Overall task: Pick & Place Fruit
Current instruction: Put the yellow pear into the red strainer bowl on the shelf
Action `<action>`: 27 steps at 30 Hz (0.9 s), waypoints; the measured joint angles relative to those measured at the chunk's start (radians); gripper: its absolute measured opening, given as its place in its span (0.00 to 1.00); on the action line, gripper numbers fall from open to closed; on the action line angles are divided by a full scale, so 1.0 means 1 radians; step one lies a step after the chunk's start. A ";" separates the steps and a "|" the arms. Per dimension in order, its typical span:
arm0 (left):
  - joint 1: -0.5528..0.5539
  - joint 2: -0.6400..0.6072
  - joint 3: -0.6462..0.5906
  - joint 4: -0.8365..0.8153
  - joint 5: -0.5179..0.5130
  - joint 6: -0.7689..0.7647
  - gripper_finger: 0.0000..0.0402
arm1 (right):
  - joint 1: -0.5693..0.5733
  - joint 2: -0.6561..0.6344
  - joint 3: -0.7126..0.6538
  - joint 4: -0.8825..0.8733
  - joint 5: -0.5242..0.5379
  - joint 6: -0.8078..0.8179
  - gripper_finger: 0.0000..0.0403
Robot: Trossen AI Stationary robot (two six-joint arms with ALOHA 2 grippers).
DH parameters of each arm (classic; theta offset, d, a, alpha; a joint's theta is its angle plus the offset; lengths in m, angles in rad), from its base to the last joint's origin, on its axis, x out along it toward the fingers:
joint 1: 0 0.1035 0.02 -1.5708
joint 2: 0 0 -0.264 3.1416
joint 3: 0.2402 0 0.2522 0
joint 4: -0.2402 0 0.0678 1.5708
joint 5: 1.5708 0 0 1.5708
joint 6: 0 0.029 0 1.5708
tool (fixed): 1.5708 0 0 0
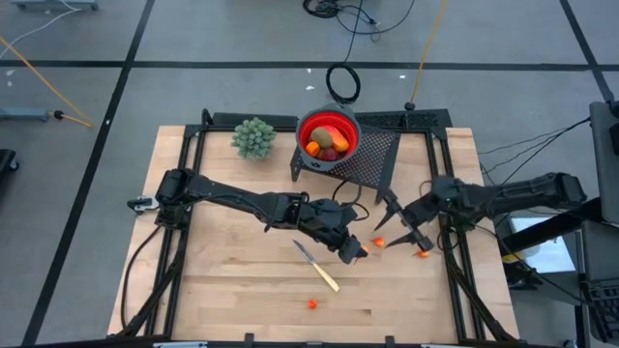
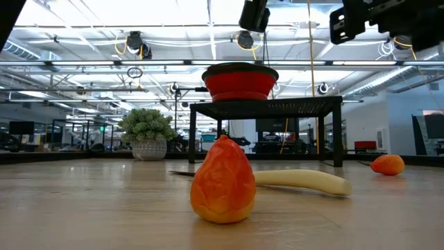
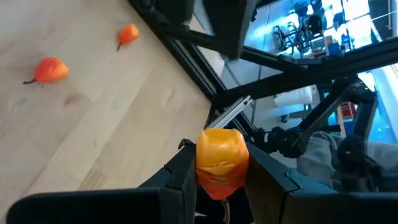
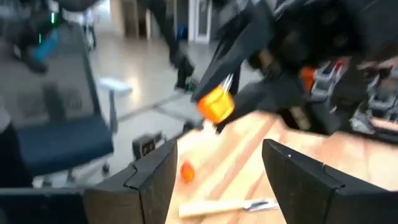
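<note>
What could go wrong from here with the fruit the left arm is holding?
1. The left end effector pinches the small orange toy fruit piece only by its lower part, so it may slip out on the way to the round red bowl.
2. The right end effector hangs open close by, over two loose orange pieces; the arms could collide.
3. The pale-handled knife lies just beside the left arm's path and might get knocked.

Table (image 1: 242,290): pale matt wood, visible grain. Fruit (image 3: 222,160) in my left gripper (image 3: 217,180): waxy, probably plastic. Bowl (image 2: 239,82): smooth red.
</note>
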 joint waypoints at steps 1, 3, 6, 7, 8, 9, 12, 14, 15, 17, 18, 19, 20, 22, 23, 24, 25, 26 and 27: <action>0.000 0.000 0.000 0.000 0.000 0.002 0.26 | 0.009 0.024 0.022 -0.030 0.000 -0.024 0.57; -0.001 0.000 0.000 -0.002 0.000 0.011 0.26 | 0.028 0.070 0.060 -0.054 0.001 -0.062 0.57; -0.004 0.000 0.000 -0.013 0.000 0.023 0.26 | 0.057 0.131 0.106 -0.060 0.023 -0.097 0.57; -0.004 0.000 0.000 -0.017 0.000 0.025 0.26 | 0.067 0.149 0.120 -0.061 0.035 -0.109 0.57; -0.005 0.000 0.000 -0.019 0.000 0.025 0.26 | 0.077 0.166 0.134 -0.061 0.052 -0.119 0.57; -0.006 0.000 0.000 -0.020 0.000 0.026 0.26 | 0.086 0.182 0.146 -0.060 0.061 -0.132 0.57; -0.009 0.000 0.000 -0.020 0.000 0.026 0.26 | 0.114 0.233 0.179 -0.060 0.085 -0.164 0.57; -0.012 0.000 0.000 -0.020 0.000 0.027 0.26 | 0.131 0.263 0.194 -0.063 0.101 -0.172 0.57; -0.014 0.000 0.000 -0.020 0.000 0.029 0.26 | 0.139 0.279 0.204 -0.064 0.112 -0.175 0.57; -0.019 0.000 0.000 -0.021 -0.001 0.036 0.26 | 0.152 0.305 0.215 -0.063 0.136 -0.176 0.57; -0.023 0.000 0.000 -0.020 0.000 0.040 0.26 | 0.157 0.317 0.222 -0.063 0.139 -0.176 0.57; -0.027 0.000 0.000 -0.020 -0.001 0.047 0.26 | 0.161 0.329 0.229 -0.065 0.140 -0.183 0.57; -0.032 0.000 0.000 -0.020 -0.001 0.050 0.26 | 0.167 0.342 0.236 -0.063 0.141 -0.194 0.57; -0.039 0.000 0.000 -0.027 -0.006 0.054 0.26 | 0.179 0.360 0.250 -0.063 0.140 -0.212 0.57; -0.043 0.000 0.000 -0.032 -0.008 0.055 0.26 | 0.184 0.372 0.258 -0.059 0.140 -0.219 0.57; -0.045 0.000 0.000 -0.035 -0.008 0.055 0.26 | 0.190 0.383 0.267 -0.059 0.140 -0.223 0.57; -0.046 0.000 0.000 -0.039 -0.008 0.055 0.26 | 0.196 0.393 0.273 -0.059 0.140 -0.224 0.57; -0.047 0.000 0.000 -0.043 -0.008 0.055 0.26 | 0.201 0.405 0.279 -0.060 0.140 -0.225 0.57; -0.047 0.000 0.000 -0.047 -0.006 0.055 0.26 | 0.206 0.416 0.288 -0.060 0.143 -0.225 0.57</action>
